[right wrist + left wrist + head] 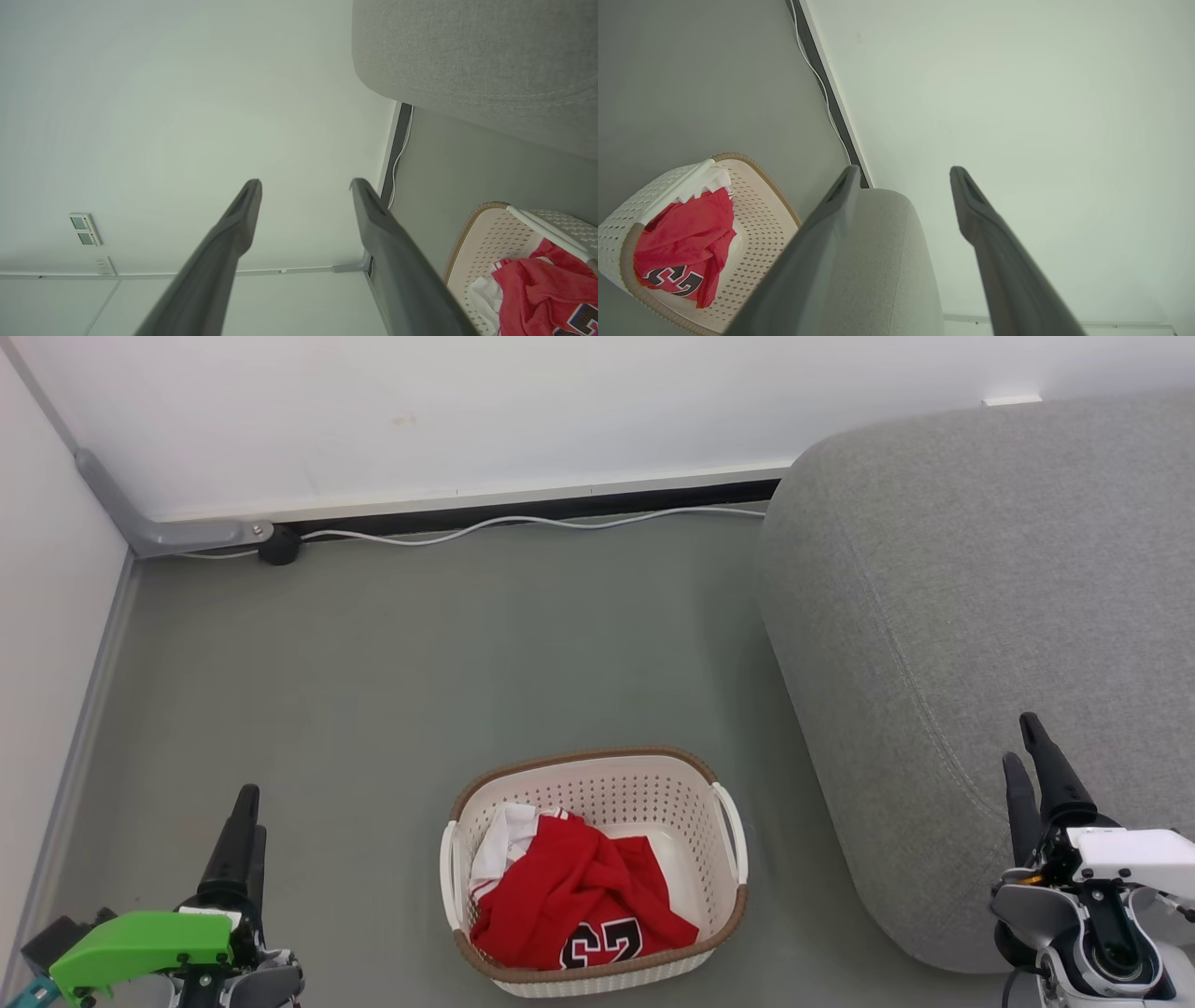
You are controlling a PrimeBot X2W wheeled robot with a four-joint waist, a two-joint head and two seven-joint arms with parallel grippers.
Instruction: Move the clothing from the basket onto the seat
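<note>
Red clothing (574,887) lies crumpled in the basket (597,793), "23" inverted at its near rim. Basket long axis runs left-right, beside the seat (980,616). Left tool (250,807) and right tool (1020,739): wide, empty.

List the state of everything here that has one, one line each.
clothing, crumpled, lying in the basket, not yet moved
basket, upright on the floor
seat, no clothing on the part in view
left pincer, open, empty
right pincer, open, empty
</note>
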